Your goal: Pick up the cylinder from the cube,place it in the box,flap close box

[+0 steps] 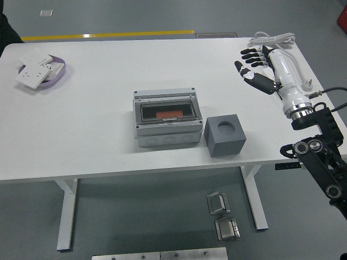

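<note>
Table centre obstructed by closed box and adjacent cube — surrounding surface lay open; power strip occupied the far right.

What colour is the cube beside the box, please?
The cube is grey, seen in the head view.

box 1 | cube 1 | power strip 1 | wall plates maybe 3

A white table carries a purple dish heaped with white switch plates at its far left corner. A white power strip with its coiled cable lies at the far right. Under the table, two metal parts rest on the grey floor.
</note>
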You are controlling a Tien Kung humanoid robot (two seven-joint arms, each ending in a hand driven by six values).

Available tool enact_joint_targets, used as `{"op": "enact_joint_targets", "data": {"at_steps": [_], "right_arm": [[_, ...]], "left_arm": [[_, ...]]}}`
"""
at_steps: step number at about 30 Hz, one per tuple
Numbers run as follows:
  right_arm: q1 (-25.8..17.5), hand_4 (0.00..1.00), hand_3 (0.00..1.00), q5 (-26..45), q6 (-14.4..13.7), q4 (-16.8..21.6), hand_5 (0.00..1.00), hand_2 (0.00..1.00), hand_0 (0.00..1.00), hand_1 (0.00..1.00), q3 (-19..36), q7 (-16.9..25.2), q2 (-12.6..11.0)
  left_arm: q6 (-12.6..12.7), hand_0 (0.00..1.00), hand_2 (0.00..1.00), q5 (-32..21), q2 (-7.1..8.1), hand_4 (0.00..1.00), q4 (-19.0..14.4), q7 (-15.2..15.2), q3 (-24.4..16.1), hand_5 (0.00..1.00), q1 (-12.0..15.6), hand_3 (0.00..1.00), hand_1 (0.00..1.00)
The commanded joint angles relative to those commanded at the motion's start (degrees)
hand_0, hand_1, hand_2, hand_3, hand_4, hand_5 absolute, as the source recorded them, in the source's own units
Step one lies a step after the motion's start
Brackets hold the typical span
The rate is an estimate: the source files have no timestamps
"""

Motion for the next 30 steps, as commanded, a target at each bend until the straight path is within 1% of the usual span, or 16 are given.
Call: {"op": "enact_joint_targets", "data": {"at_steps": [4,6,9,10,14,17,25,30], "right_arm": [[-5.0,0.736,0.628,8.56,1.43,-0.06,0.424,0.626,0.621,0.619,5.83,5.06,1.16],[-6.02,0.736,0.628,11.91,1.71,-0.12,0.424,0.626,0.621,0.619,8.01,6.72,1.48],[-6.37,0.736,0.628,16.18,1.95,-0.26,0.424,0.626,0.621,0.619,9.54,7.76,1.74],[-6.41,0.746,0.631,17.61,2.02,-0.32,0.421,0.642,0.636,0.626,9.88,7.93,1.81],[-6.45,0.746,0.631,22.24,2.29,-0.67,0.421,0.642,0.636,0.626,10.52,8.34,2.08],[-6.51,0.742,0.631,23.58,2.37,-0.87,0.42,0.645,0.638,0.628,10.68,8.31,2.09],[-6.8,0.748,0.631,24.23,2.41,-0.93,0.424,0.643,0.643,0.626,11.9,8.03,2.17],[-6.61,0.748,0.631,24.07,2.46,-0.54,0.427,0.642,0.644,0.627,13.26,8.01,2.88]], "left_arm": [[0.09,0.585,0.567,0.21,0.1,0.65,0.0,-0.03,-0.25,0.283,0.15,0.608,0.616],[0.08,0.585,0.567,0.29,0.19,0.65,0.0,-0.03,-0.31,0.283,0.09,0.608,0.616],[0.0,0.585,0.567,0.36,0.38,0.65,0.0,-0.1,-0.34,0.283,-0.1,0.608,0.616],[-0.03,0.585,0.567,0.34,0.45,0.65,0.0,-0.15,-0.31,0.284,-0.17,0.608,0.616],[-0.13,0.585,0.567,0.33,0.67,0.65,0.0,-0.13,-0.18,0.284,-0.42,0.608,0.616],[-0.16,0.585,0.567,0.57,0.84,0.648,0.0,-0.09,-0.23,0.282,-0.48,0.608,0.616],[-0.09,0.585,0.567,0.86,1.23,0.648,0.0,-0.29,-0.44,0.282,-0.28,0.608,0.616],[-0.18,0.585,0.567,0.69,1.28,0.648,0.0,-0.29,-0.45,0.282,-0.28,0.608,0.616]]}}
